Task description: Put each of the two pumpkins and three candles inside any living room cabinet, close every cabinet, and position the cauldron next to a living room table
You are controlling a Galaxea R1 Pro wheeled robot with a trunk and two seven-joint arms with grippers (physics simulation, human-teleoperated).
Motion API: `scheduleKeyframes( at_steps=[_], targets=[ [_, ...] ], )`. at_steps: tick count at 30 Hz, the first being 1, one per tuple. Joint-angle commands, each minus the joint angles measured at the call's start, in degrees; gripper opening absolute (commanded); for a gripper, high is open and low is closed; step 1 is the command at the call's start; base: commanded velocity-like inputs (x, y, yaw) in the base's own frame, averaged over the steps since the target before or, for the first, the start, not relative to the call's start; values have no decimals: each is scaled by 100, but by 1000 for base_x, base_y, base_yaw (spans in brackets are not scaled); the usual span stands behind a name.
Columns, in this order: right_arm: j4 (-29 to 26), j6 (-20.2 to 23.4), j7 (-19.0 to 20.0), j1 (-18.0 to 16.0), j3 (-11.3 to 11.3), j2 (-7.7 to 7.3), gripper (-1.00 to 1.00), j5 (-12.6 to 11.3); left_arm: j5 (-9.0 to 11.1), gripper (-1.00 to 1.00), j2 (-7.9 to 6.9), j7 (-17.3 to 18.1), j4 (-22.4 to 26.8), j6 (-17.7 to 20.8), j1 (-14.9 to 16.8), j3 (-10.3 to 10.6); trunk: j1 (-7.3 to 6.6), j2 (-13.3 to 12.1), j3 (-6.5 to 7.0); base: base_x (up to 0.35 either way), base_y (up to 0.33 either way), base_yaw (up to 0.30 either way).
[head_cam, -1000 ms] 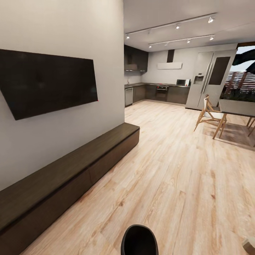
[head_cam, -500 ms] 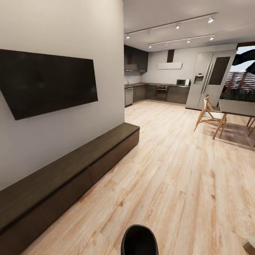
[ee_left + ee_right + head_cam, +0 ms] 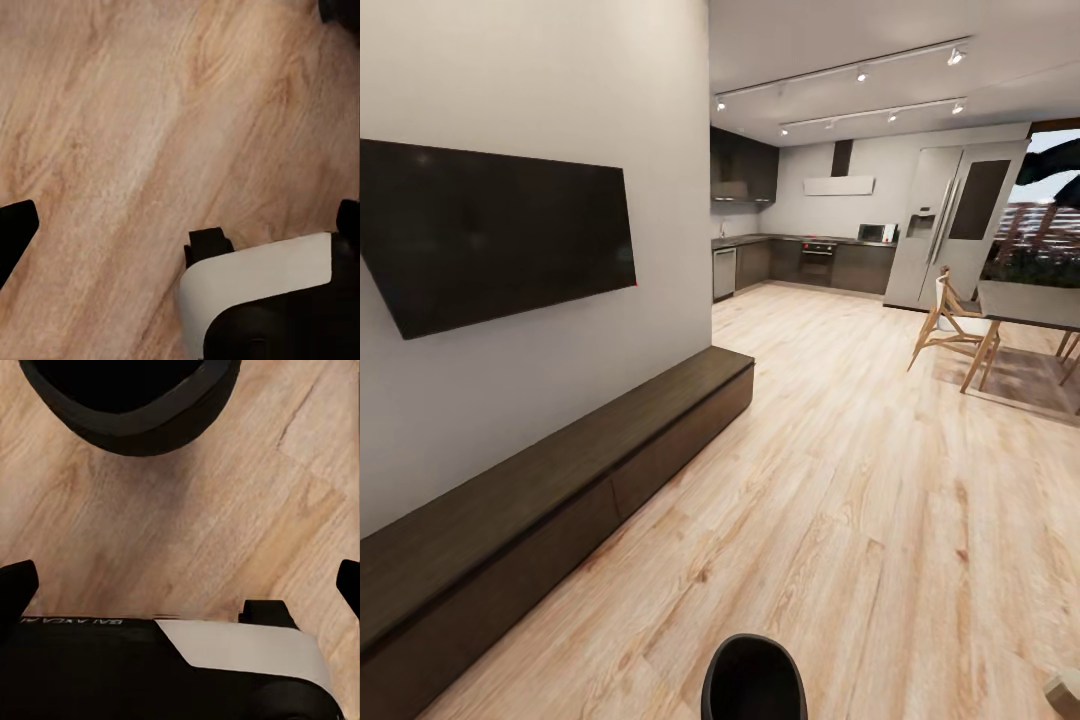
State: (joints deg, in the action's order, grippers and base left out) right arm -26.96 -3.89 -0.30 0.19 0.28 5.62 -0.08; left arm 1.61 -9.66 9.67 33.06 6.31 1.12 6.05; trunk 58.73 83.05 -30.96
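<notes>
The long low dark brown cabinet (image 3: 560, 490) runs along the wall at left under the black TV (image 3: 500, 230), with all its flat fronts shut. A black round vessel with an open rim, apparently the cauldron (image 3: 753, 680), stands on the wood floor at the bottom edge of the head view; its rim (image 3: 127, 405) also appears in the right wrist view. My left gripper (image 3: 181, 225) hangs open over bare floor. My right gripper (image 3: 180, 585) is open too, a short way from the cauldron's rim. The pumpkins, the candles and the table are out of view.
Wood floor (image 3: 860, 480) stretches ahead to a dark kitchen (image 3: 810, 262) at the back. A dining table (image 3: 1030, 305) with wooden chairs (image 3: 950, 330) stands at the right. A pale corner of something (image 3: 1065, 690) pokes in at bottom right. My own white and black base (image 3: 262, 300) sits under both wrists.
</notes>
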Motion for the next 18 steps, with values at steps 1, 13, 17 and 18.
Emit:
scheduleKeyframes(
  at_steps=[1, 13, 17, 18],
  targets=[
    [-264, 241, -2, 5, 8, 8, 100, -4, 50, 100, -53, 10, 419, 320, -11, -30, 0, 3, -6, 0, 0, 0],
    [-2963, 2913, -5, -33, 66, 200, 100, -25, 161, 100, -225, 38, 2794, 2392, 24, -303, 0, 3, -6, 0, 0, 0],
    [-3068, 3078, -10, -72, 73, 212, 100, -109, 128, 100, -226, 17, 2870, 2600, 85, -305, 0, 3, -6, 0, 0, 0],
    [-3077, 3101, -16, -88, 73, 212, 100, -156, 123, 100, -225, 14, 2883, 2632, 109, -305, 0, 3, -6, 0, 0, 0]
  ],
)
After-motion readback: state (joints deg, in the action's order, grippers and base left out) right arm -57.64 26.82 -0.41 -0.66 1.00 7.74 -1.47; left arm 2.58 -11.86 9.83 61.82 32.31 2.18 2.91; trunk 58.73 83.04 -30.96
